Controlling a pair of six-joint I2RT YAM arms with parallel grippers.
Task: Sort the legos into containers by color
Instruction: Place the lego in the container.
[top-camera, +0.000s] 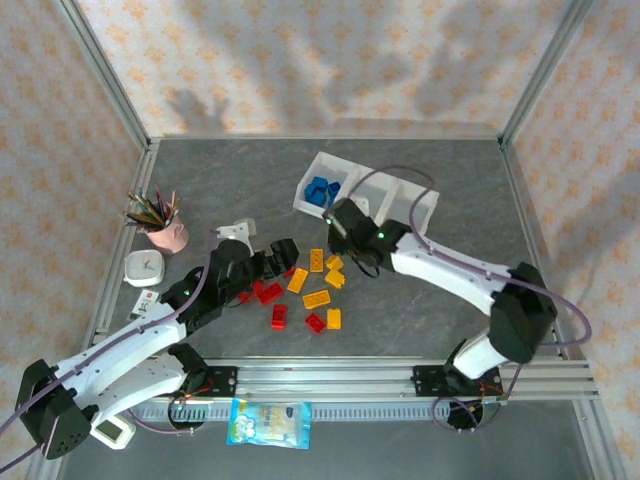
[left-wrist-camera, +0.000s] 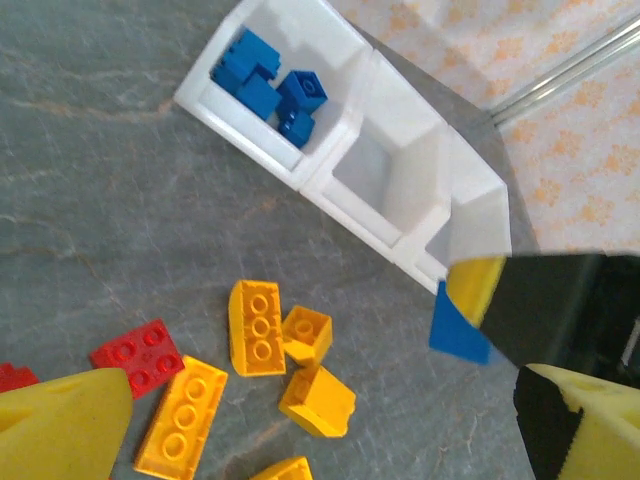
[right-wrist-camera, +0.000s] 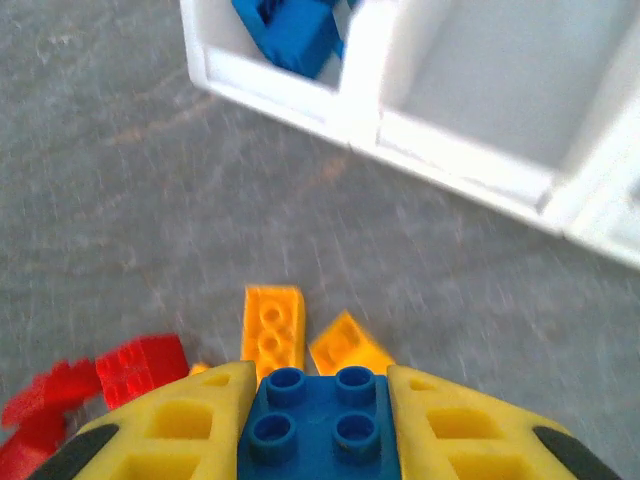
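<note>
The white three-compartment tray (top-camera: 302, 196) lies at the back centre, and its left compartment holds several blue legos (top-camera: 322, 189). My right gripper (top-camera: 340, 226) hovers just in front of the tray, shut on a blue four-stud brick (right-wrist-camera: 320, 425). In the left wrist view that brick (left-wrist-camera: 458, 328) hangs near the tray's (left-wrist-camera: 250, 140) right end. Yellow-orange legos (top-camera: 316, 298) and red legos (top-camera: 268, 292) lie scattered on the grey table. My left gripper (left-wrist-camera: 320, 405) stands open above the yellow-orange legos (left-wrist-camera: 257, 325), with nothing between its fingers (left-wrist-camera: 70, 420).
A pink cup of pencils (top-camera: 165, 232) and a white round clock (top-camera: 145, 267) stand at the left. A blue-and-white snack packet (top-camera: 268, 422) lies on the near rail. Metal frame posts border the table on both sides.
</note>
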